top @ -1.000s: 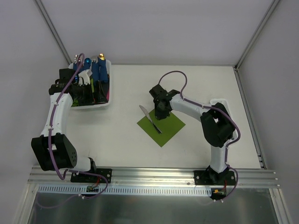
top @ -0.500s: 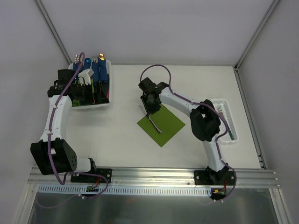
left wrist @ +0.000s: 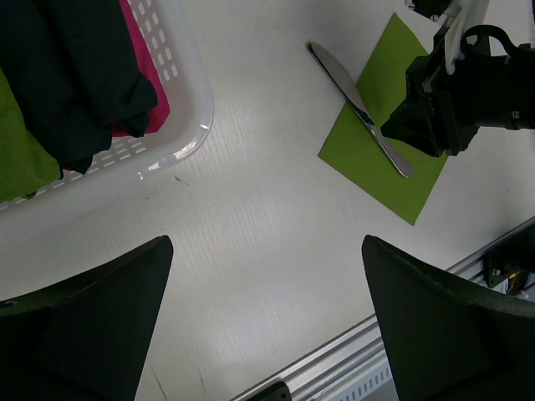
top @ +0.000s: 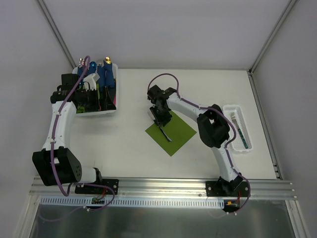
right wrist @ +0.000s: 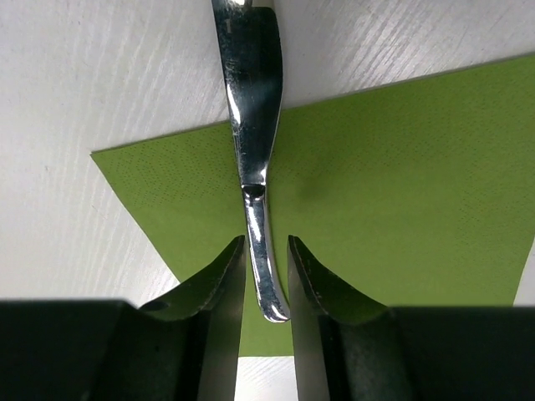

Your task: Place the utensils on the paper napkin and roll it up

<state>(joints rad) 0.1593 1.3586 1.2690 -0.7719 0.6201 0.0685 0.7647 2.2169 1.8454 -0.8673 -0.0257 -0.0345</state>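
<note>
Knife (right wrist: 251, 125) on the paper napkin (right wrist: 401, 184), handle end between narrow-set right fingers (right wrist: 209, 292), slim gaps either side; left fingers (left wrist: 84, 317) wide.

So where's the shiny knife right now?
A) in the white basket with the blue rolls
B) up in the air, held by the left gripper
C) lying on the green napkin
C: the knife lies across a corner of the green napkin. Its blade pokes out onto the table, and the right gripper has a finger on each side of the handle.
</note>
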